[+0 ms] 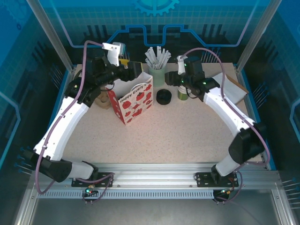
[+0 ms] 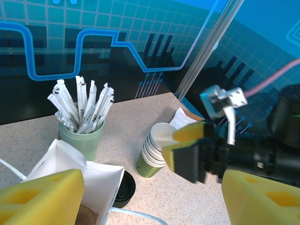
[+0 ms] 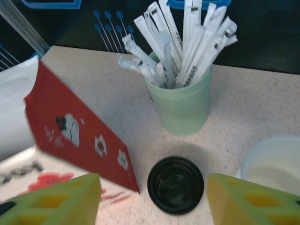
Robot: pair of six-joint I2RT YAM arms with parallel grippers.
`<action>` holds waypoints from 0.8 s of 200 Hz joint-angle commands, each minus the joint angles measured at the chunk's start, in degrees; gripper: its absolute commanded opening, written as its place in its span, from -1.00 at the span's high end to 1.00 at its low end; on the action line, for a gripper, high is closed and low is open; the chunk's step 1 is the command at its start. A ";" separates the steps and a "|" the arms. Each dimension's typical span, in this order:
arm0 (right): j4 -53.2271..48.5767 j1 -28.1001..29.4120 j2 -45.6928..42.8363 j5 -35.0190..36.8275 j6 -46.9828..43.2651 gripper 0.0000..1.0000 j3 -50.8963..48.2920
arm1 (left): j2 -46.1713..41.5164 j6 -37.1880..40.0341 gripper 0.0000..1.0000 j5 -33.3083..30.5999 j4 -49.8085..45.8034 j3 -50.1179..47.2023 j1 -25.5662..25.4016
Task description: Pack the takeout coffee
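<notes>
The right end effector [image 3: 153,187] is partly open and closing, empty: round black plastic lids [image 3: 176,185] are seen between its fingers, stacked olive-green paper cups [image 3: 274,164] just right; the takeout coffee cannot be told among them. The left end effector [image 2: 152,180] is spread wide, empty, at an open red paper bag [image 2: 70,168]. Wrapped white sticks [image 3: 187,42] fill a pale green cup [image 3: 183,105].

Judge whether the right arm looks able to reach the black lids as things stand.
Probably yes. The right gripper is partly open and closing above the black lids, which show between its jaws in the wrist view. The gift bag and the cup of straws stand beside them, not over them.
</notes>
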 commanded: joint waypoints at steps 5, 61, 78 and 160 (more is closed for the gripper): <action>7.78 0.41 6.51 -0.25 4.22 -0.12 6.24 | 0.01 0.04 -0.57 -0.13 1.58 -0.90 0.14; 7.59 0.47 20.27 1.45 6.59 0.01 20.13 | -1.11 2.19 -0.57 0.06 1.50 -2.59 0.14; 7.20 0.47 23.09 1.88 6.94 0.08 23.03 | -1.30 2.88 -0.57 -0.03 1.35 -2.85 0.14; -0.03 0.07 35.68 3.50 4.61 0.24 40.10 | -1.62 4.30 -0.57 0.96 1.84 -3.38 0.14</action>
